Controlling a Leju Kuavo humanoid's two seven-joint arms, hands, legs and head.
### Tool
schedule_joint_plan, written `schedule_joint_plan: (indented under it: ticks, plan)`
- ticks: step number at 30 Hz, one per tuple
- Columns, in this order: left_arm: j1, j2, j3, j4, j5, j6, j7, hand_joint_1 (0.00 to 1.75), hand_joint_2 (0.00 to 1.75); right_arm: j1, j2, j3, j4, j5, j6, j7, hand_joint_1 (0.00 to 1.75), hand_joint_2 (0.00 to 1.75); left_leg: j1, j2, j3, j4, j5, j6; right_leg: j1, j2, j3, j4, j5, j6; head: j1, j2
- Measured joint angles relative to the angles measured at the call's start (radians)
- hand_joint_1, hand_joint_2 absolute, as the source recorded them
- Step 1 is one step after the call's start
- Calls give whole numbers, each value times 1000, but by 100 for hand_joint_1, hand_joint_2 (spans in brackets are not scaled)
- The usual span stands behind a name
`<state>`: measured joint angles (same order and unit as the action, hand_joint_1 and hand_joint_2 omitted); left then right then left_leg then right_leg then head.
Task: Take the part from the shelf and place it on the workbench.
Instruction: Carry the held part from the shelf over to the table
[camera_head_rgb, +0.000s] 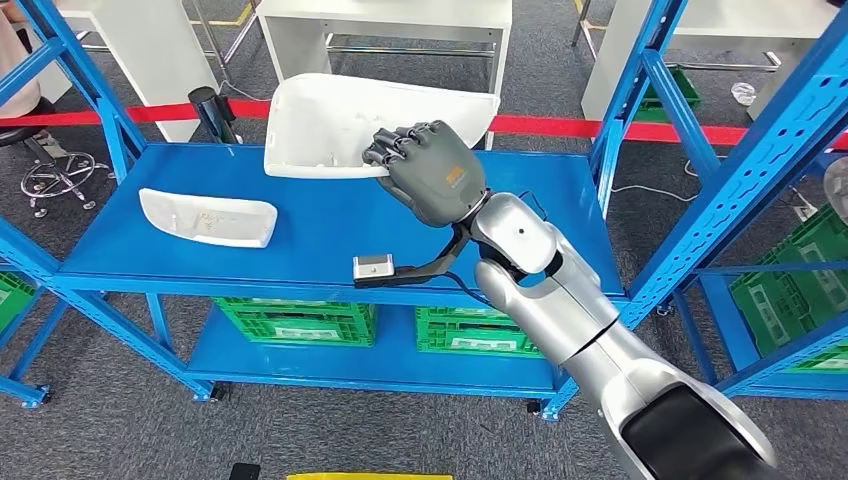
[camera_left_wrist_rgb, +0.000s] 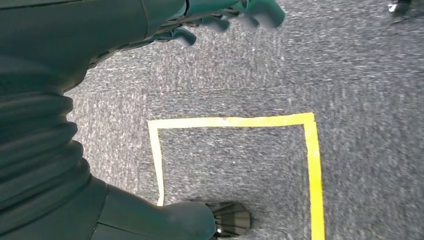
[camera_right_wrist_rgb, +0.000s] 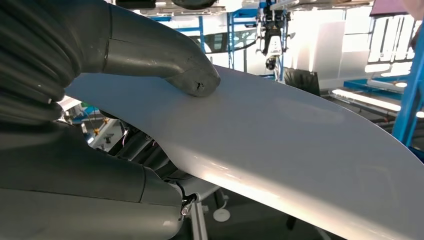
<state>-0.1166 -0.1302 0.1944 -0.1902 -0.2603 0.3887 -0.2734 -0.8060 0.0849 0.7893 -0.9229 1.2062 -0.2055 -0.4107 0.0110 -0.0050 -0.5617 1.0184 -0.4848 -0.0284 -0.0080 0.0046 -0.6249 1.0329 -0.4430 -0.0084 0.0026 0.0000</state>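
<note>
- Part (camera_head_rgb: 340, 125): you see the large white moulded shell tilted up at the back of the blue shelf (camera_head_rgb: 320, 225), its near edge clasped by the right hand (camera_head_rgb: 425, 170).
- Right hand, wrist view: thumb (camera_right_wrist_rgb: 192, 80) pressed on one face of the shell, fingers under it, so the grip looks made.
- Left hand (camera_left_wrist_rgb: 220, 17): hangs over grey floor, fingers curled, holding nothing.
- Second white part (camera_head_rgb: 208, 217): lies flat on the shelf, untouched.
- Progress: you have grasped; lifting clear, carrying and setting down on the workbench remain.

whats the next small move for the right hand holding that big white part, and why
Probably lift it straight up a little: the right hand grips the large white part at its near edge, thumb pressed on it, while the part seems tilted just above the blue shelf.
</note>
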Motion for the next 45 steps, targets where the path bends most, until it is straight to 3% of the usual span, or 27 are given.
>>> schedule_joint_plan:
  ticks: [2, 3, 6, 7, 8, 9, 11, 13, 16, 18, 21, 22, 23, 24, 26, 28, 32, 34, 36, 37, 38, 39, 42, 43, 45]
  plan:
    - [1, 0, 1, 0, 0, 0, 0, 0, 175, 0, -5, 4, -3, -5, -4, 8, 175, 175, 2, 1, -3, -5, 9, 16, -2, 0, -8, 16, -14, 11, 0, 0]
    - [1, 0, 2, 0, 0, 0, -1, 0, 175, 0, -8, 6, -5, -6, -6, 11, 175, 175, 3, 2, -6, -7, 13, 24, -3, -1, -23, 50, -39, 15, 1, 0]
    - [1, 2, 6, 0, -2, -1, -3, 0, 175, 3, -19, 13, -13, -10, -11, 22, 175, 175, 1, 4, -18, -7, 21, 35, -3, -1, -103, 239, -138, 22, 1, 0]
    - [2, 2, 6, 0, -2, -1, -3, 0, 175, 4, -23, 15, -14, -11, -12, 26, 175, 175, -1, 4, -23, -5, 23, 36, -3, -1, -117, 277, -149, 22, 1, 0]
    - [3, 2, 7, 0, -3, -2, -4, 0, 175, 5, -27, 16, -15, -11, -13, 31, 175, 175, -2, 4, -27, -2, 24, 37, -3, -1, -112, 278, -141, 20, 1, 0]
    - [3, 2, 7, 0, -4, -3, -4, 0, 175, 5, -31, 17, -17, -11, -13, 35, 175, 175, -2, 4, -30, 1, 25, 36, -2, -1, -87, 238, -118, 17, 2, 0]
    - [3, 2, 7, 0, -6, -5, -5, 0, 175, 2, -37, 17, -24, -11, -15, 42, 175, 175, -4, 4, -35, 8, 25, 33, 2, -1, -7, 98, -66, 5, 1, 0]
    - [2, 2, 7, 0, -9, -8, -6, 0, 175, -2, -40, 17, -32, -11, -16, 45, 175, 175, -7, 4, -39, 12, 27, 24, 8, -1, 35, 15, -46, -5, 1, 0]
    - [2, 2, 7, 0, -10, -9, -6, 0, 175, -2, -44, 16, -37, -11, -16, 46, 175, 175, -6, 4, -42, 7, 33, 6, 8, -1, 33, 1, -37, -18, 1, 0]
    - [2, 4, 7, 0, -10, -9, -6, 0, 175, -3, -45, 16, -41, -11, -16, 47, 175, 175, -6, 3, -58, 38, 7, -5, 1, -3, 33, -10, -26, -30, -2, 0]
    - [3, 5, 7, 0, -11, -9, -6, 0, 175, -3, -47, 16, -44, -11, -21, 54, 175, 175, 0, 3, -126, 212, -89, -20, -2, -4, 26, -13, -17, -36, -5, 0]
    - [4, 6, 7, 0, -11, -9, -7, 0, 175, -3, -49, 15, -45, -12, -23, 58, 175, 175, 1, 3, -143, 260, -106, -23, -2, -4, 23, -12, -15, -36, -5, 0]
    - [4, 8, 7, 0, -12, -10, -7, 0, 175, -3, -52, 13, -46, -13, -26, 63, 175, 175, 3, 3, -145, 276, -106, -25, -3, -4, 20, -10, -13, -35, -5, 0]
    - [5, 10, 7, 0, -14, -10, -7, 0, 175, -3, -56, 10, -49, -15, -29, 68, 175, 175, 4, 3, -128, 251, -87, -25, -3, -4, 18, -9, -12, -33, -5, 0]
    - [5, 15, 7, 0, -17, -12, -7, 0, 175, -8, -66, -5, -62, -22, -36, 79, 175, 175, 5, 3, -53, 119, -31, -24, -4, -4, 14, -4, -10, -28, -5, 0]
    - [5, 20, 8, 0, -18, -16, -7, 0, 175, -15, -79, -27, -84, -26, -42, 95, 175, 175, 3, 2, -1, 20, -5, -15, -1, -3, 7, 2, -7, -17, -5, 0]
    - [11, 24, 8, 0, -25, -23, -2, 0, 175, -10, -125, -79, -152, 5, -31, 127, 175, 175, 0, 0, -4, 2, 8, 17, -2, -3, -3, 5, -3, 10, -4, 0]
    - [12, 26, 8, 0, -30, -27, 1, 0, 175, -6, -150, -103, -184, 20, -14, 133, 175, 175, 1, 2, -13, -2, 19, 34, -4, -3, -32, 71, -55, 19, -4, 0]
    - [11, 27, 8, 0, -37, -34, 4, 0, 175, -6, -171, -120, -207, 28, 5, 134, 175, 175, -1, 4, -27, -1, 28, 42, -4, -2, -86, 204, -131, 24, -4, 0]
    - [11, 27, 8, 0, -41, -38, 6, 0, 175, -5, -180, -126, -214, 30, 14, 134, 175, 175, -2, 4, -34, 0, 33, 44, -3, -2, -106, 259, -154, 25, -4, 0]
    - [10, 27, 8, 0, -45, -41, 7, 0, 175, -4, -189, -133, -221, 32, 22, 134, 175, 175, -3, 5, -42, 2, 37, 44, -3, -2, -110, 282, -160, 24, -4, 0]
    - [10, 28, 8, -1, -49, -44, 8, 0, 175, -4, -198, -140, -229, 33, 28, 134, 175, 175, -4, 5, -49, 5, 40, 44, -3, -2, -92, 263, -147, 22, -4, 0]
    - [5, 29, 8, -4, -59, -50, 11, 0, 175, -9, -220, -166, -255, 35, 38, 136, 175, 175, -6, 3, -62, 14, 49, 36, 3, -3, 32, 66, -80, 7, -4, 0]
    - [2, 29, 8, -6, -61, -51, 12, 0, 175, -12, -226, -175, -263, 34, 39, 137, 175, 175, -7, 3, -64, 15, 52, 32, 6, -3, 56, 24, -70, 3, -4, 0]
    - [-4, 31, 8, -7, -65, -52, 14, 0, 175, -16, -235, -194, -277, 34, 40, 137, 175, 175, -8, 3, -67, 13, 60, 20, 11, -3, 62, 3, -62, -4, -4, 0]
